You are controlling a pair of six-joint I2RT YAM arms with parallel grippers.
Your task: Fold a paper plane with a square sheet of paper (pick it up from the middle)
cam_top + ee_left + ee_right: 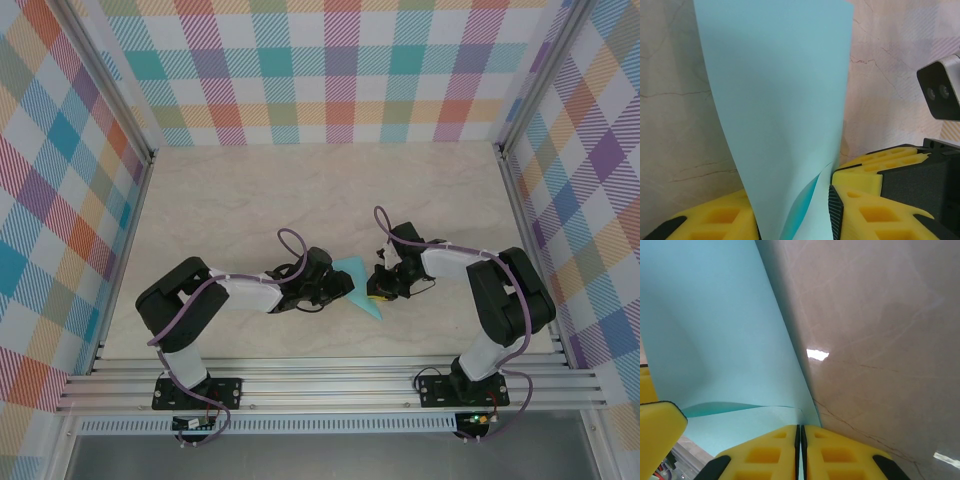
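Observation:
The light-blue sheet of paper (pixel 358 285) hangs between my two grippers just above the table, folded over to a point at its near end. My left gripper (pixel 335 285) is part open around it from the left. In the left wrist view the sheet (pixel 775 100) rises as two curved layers from between the yellow fingers (pixel 715 220) of that gripper (pixel 792 220). From the right, my right gripper (pixel 380 290) is shut on the sheet's edge. In the right wrist view its pads (pixel 800 450) meet on the paper (pixel 715 330), which spreads away to the left.
The beige marble-patterned table (pixel 330 190) is bare around the arms. Plaid walls with metal frame posts (pixel 125 110) enclose it on three sides. The right gripper's yellow finger (pixel 875 170) and wrist camera (pixel 940 92) sit close beside the left gripper.

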